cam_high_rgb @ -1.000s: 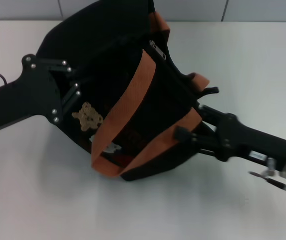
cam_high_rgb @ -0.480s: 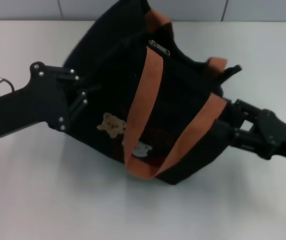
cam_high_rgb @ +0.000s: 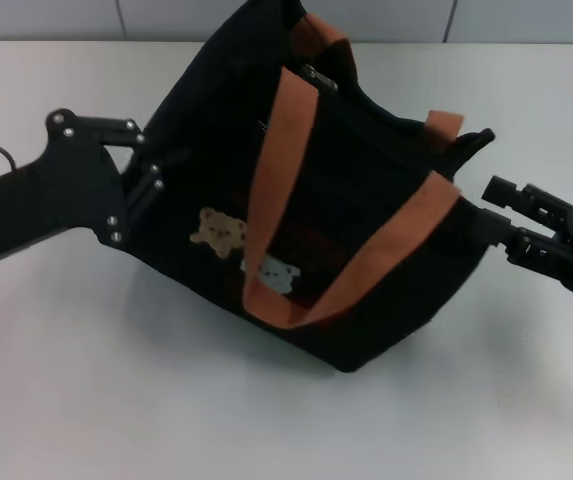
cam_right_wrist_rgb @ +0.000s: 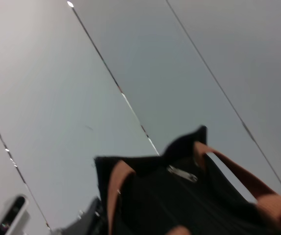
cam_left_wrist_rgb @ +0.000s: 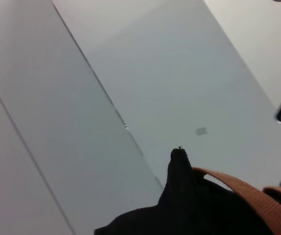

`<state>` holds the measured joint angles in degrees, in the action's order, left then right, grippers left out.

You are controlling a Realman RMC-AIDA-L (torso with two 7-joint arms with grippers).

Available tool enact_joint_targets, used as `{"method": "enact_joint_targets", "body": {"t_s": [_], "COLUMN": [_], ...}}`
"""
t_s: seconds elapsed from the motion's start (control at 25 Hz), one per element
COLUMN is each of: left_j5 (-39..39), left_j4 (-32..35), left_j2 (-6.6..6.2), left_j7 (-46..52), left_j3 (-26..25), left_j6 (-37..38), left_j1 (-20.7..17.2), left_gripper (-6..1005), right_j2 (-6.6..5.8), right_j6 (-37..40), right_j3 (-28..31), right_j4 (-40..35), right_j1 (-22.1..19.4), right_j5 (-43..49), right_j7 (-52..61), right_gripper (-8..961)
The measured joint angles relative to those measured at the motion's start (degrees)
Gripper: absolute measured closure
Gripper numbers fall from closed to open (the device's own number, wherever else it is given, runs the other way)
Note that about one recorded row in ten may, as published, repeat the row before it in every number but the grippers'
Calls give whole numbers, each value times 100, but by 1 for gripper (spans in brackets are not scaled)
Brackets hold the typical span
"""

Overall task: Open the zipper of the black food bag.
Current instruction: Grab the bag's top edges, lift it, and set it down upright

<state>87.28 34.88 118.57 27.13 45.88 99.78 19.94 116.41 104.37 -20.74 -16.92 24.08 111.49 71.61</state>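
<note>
Left claw (cam_high_rgb: 151, 175) grasps black food bag (cam_high_rgb: 366, 240); right claw (cam_high_rgb: 496, 215) released beside it.

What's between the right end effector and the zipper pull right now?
In the head view, the bag's black top and a brown handle lie between the right end effector and the zipper pull.

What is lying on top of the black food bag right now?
Two brown handles drape over the black food bag; the silver pull of the zipper sits near its far end. The inside is hidden.
</note>
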Motion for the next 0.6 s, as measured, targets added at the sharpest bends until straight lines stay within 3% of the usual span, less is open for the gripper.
{"method": "enact_joint_targets", "body": {"t_s": [0.16, 0.36, 0.44, 0.48, 0.52, 0.6], "left_j5": [-13, -13, 4, 4, 14, 33], "left_j4": [17, 326, 612, 612, 731, 969], "left_j2": [-12, -143, -263, -263, -286, -300], "left_j7": [-67, 64, 248, 248, 293, 341], "left_j3": [-212, -508, -505, -505, -485, -397], "left_j6": [-12, -13, 68, 68, 142, 342], "left_j1": [20, 135, 225, 225, 243, 262], "left_gripper": [926, 925, 925, 925, 925, 925], "right_j2": [-12, 29, 158, 158, 267, 301], "right_j6": [-132, -364, -543, -543, -700, -789], "right_j3": [-6, -140, -434, -434, -679, -811], "right_j4": [-70, -23, 61, 61, 148, 257], "right_j1": [-87, -11, 215, 215, 430, 567], "right_j5": [70, 190, 240, 240, 243, 242], "right_j7": [98, 105, 107, 107, 72, 29], "right_gripper": [177, 179, 180, 181, 181, 182]}}
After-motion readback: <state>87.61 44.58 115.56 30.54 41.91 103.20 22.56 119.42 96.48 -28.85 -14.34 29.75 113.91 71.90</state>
